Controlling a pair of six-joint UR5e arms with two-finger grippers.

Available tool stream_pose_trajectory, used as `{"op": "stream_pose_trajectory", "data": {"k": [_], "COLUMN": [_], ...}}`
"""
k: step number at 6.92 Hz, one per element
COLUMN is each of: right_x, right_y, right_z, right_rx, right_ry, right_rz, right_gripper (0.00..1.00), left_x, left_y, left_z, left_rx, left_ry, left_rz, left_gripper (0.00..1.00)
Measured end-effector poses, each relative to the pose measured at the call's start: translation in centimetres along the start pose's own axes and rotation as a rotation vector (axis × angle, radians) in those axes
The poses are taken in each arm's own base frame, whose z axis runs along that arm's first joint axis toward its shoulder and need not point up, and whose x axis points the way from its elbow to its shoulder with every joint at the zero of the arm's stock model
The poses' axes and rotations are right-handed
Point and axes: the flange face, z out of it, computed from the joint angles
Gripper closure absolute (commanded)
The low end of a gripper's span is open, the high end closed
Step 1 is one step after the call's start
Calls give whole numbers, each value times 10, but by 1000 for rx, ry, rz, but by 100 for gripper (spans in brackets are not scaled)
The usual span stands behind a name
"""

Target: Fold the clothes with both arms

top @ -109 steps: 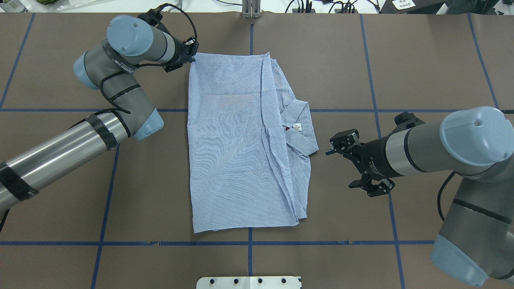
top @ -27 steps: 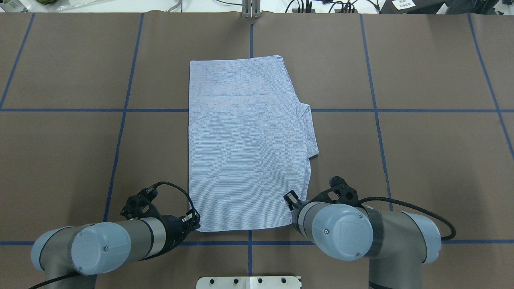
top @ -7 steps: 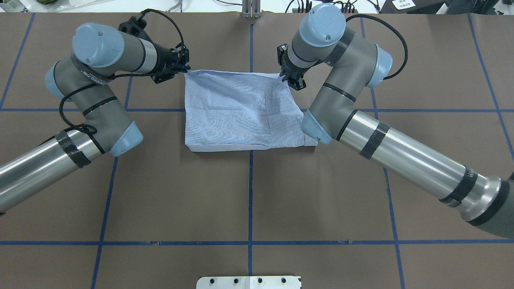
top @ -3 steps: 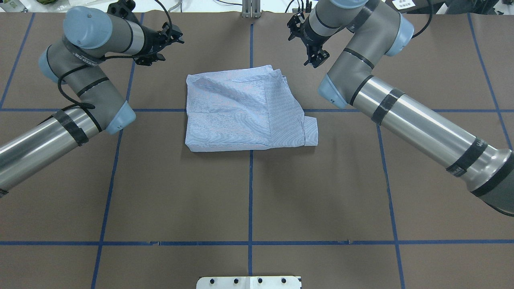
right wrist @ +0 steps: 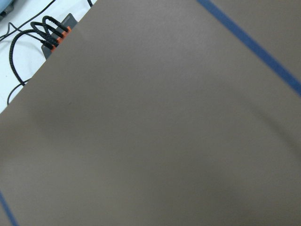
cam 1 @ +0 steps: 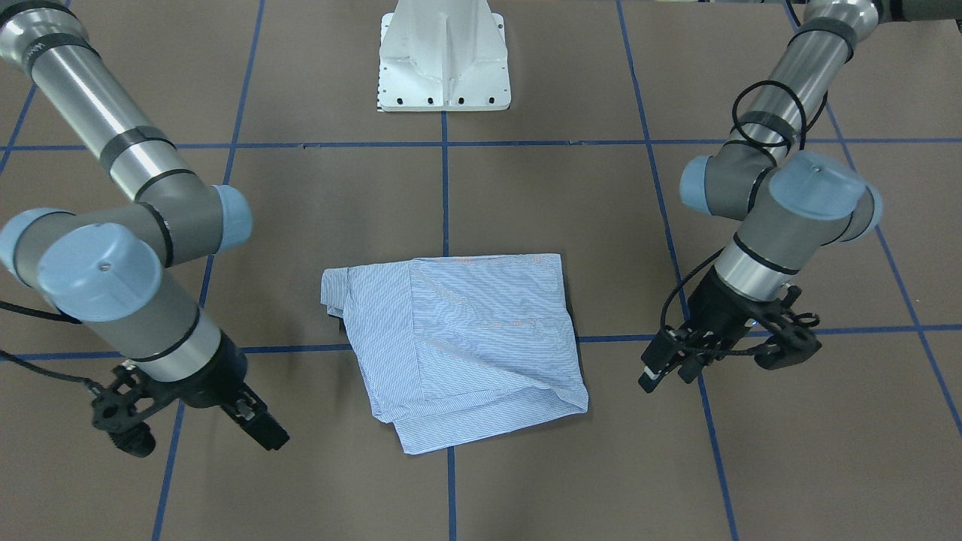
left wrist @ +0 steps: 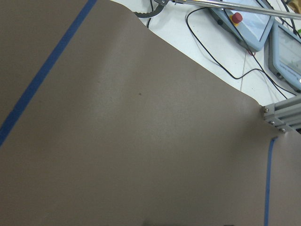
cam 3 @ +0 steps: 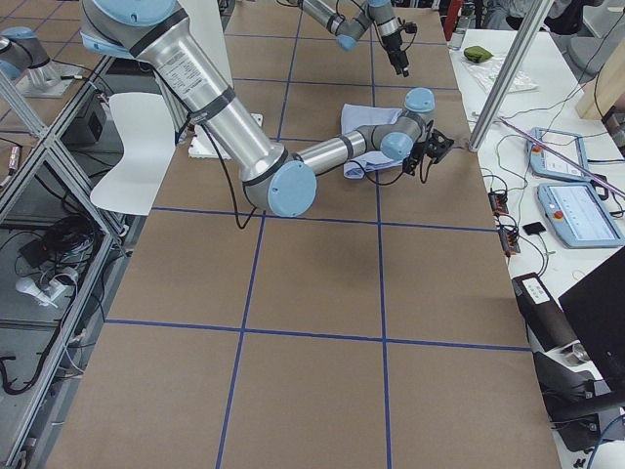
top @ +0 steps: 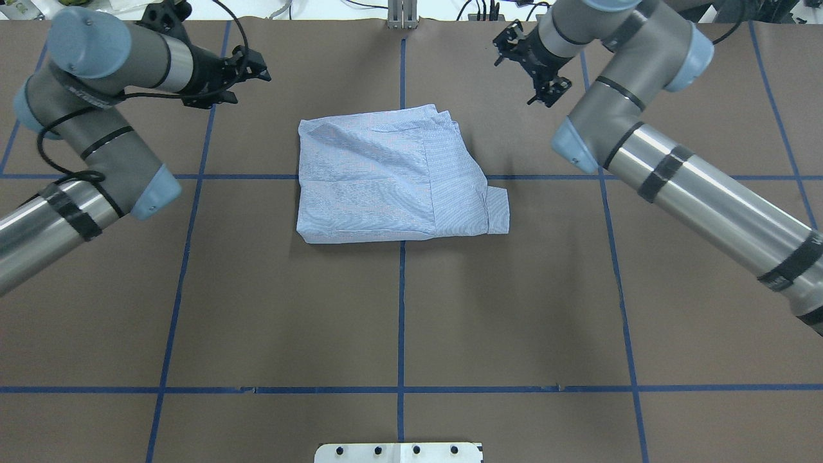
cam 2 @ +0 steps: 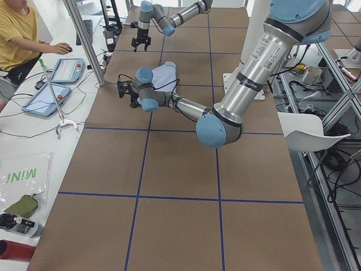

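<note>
The light blue-and-white striped shirt [top: 386, 177] lies folded into a compact rectangle at the table's middle, with a collar corner sticking out at its right [top: 498, 209]. It also shows in the front view [cam 1: 466, 346]. My left gripper [top: 252, 82] is open and empty, above the table off the shirt's far left corner; the front view [cam 1: 665, 374] shows it too. My right gripper [top: 517, 76] is open and empty, off the shirt's far right corner, and also shows in the front view [cam 1: 259, 428]. Both wrist views show mostly brown table paper.
The brown table [top: 257, 308] has a grid of blue tape lines. The white pedestal base [cam 1: 443, 56] stands at the robot's side. A metal post [top: 402, 16] and cables sit at the far edge. An operator [cam 2: 17, 34] with tablets sits beyond it.
Both grippers have let go of the shirt's far edge, opened, and moved outward and away from it. The folded shirt has settled flat and lies still.
</note>
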Motion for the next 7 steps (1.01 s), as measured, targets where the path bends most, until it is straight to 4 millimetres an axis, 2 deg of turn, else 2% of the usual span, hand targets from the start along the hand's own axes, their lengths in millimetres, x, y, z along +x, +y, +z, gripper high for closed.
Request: {"op": "stream_pose_trajectory", "data": {"k": [2, 3, 5, 7], "right_x": [84, 127, 233, 320], "right_y": [-68, -92, -123, -142], "right_z": [-46, -75, -124, -161], "right_rx": [8, -5, -61, -109], "right_ry": [112, 182, 231, 196], "right_rz": [-306, -462, -595, -628], "right_gripper": [0, 0, 0, 0], "left_x": [-70, -112, -183, -247], "left_y": [-4, -6, -35, -72], "left_z": [-61, -100, -187, -249], "left_rx": [-19, -40, -70, -123], "left_ry": [-19, -30, -73, -200], "left_rz": [254, 377, 562, 720], "left_gripper": [15, 15, 1, 1]}}
